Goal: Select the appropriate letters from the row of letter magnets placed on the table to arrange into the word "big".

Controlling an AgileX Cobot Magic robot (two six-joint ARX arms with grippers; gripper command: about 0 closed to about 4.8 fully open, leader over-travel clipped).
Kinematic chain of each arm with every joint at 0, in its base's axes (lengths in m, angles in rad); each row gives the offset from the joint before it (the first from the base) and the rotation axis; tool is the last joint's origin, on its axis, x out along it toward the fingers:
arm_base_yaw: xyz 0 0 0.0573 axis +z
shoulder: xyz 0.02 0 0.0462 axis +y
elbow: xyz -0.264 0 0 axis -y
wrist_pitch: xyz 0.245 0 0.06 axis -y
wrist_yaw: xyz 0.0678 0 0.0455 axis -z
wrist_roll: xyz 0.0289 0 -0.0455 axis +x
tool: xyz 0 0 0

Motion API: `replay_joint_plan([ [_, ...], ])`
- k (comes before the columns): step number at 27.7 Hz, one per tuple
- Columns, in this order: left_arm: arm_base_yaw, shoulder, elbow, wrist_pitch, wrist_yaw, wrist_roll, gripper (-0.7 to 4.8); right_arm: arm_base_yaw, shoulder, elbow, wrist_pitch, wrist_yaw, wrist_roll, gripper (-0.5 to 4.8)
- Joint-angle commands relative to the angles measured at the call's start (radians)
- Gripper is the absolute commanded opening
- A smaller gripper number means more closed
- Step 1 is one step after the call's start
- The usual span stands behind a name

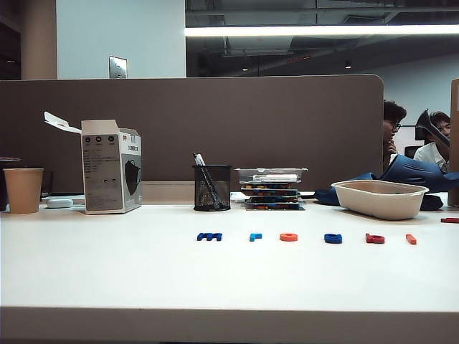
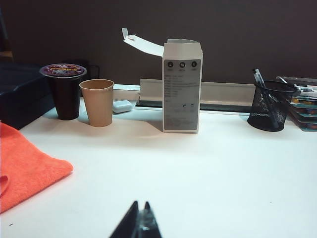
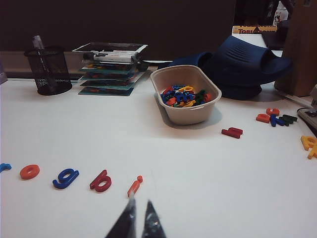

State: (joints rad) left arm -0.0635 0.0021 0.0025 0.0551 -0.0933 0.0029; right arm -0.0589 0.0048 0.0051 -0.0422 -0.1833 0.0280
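Note:
The row of letter magnets lies across the white table (image 1: 107, 272). The three for "big" are at its right end: a dark blue g (image 1: 333, 238) (image 3: 65, 178), a red b (image 1: 374, 239) (image 3: 101, 181) and a short orange i (image 1: 411, 239) (image 3: 134, 186). Neither arm shows in the exterior view. My right gripper (image 3: 140, 201) is held level above the table, well back from the orange i, its jaws nearly together with nothing between them. My left gripper (image 2: 140, 203) is shut and empty over bare table, with no letter in its view.
The row's other letters are a dark blue m (image 1: 209, 236), a light blue one (image 1: 255, 236) and an orange o (image 1: 288, 237). Behind stand a paper cup (image 1: 23, 190), a box (image 1: 111, 168), a mesh pen holder (image 1: 212, 188), stacked trays (image 1: 271, 188) and a letter-filled bowl (image 3: 188, 115). An orange cloth (image 2: 25, 166) lies beside the left gripper.

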Motion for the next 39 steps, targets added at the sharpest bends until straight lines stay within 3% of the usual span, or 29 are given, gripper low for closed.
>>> replay_joint_plan([
  [1,0.003,0.0,0.005,0.01,0.004,-0.003,-0.05,0.001,-0.007,-0.005,0.017,0.001,-0.002,0.22],
  [18,0.003,0.0,0.007,0.014,0.005,-0.004,-0.05,0.001,-0.007,-0.005,0.017,0.002,-0.002,0.22],
  [23,0.002,0.0,0.073,0.003,0.144,-0.053,-0.05,0.001,-0.007,-0.005,0.017,0.002,-0.002,0.22],
  [26,0.002,0.005,0.241,-0.2,0.259,-0.141,-0.05,0.001,-0.007,-0.005,0.017,0.002,-0.002,0.22],
  [29,0.0,0.006,0.437,-0.444,0.337,-0.148,-0.05,0.001,-0.007,-0.005,0.017,0.002,-0.002,0.22],
  [35,0.001,0.092,0.698,-0.703,0.446,-0.245,-0.05,0.001,-0.007,-0.005,0.017,0.002,-0.002,0.22],
  [39,0.001,0.233,0.861,-0.834,0.531,-0.251,-0.05,0.001,-0.007,-0.005,0.017,0.001,-0.002,0.22],
])
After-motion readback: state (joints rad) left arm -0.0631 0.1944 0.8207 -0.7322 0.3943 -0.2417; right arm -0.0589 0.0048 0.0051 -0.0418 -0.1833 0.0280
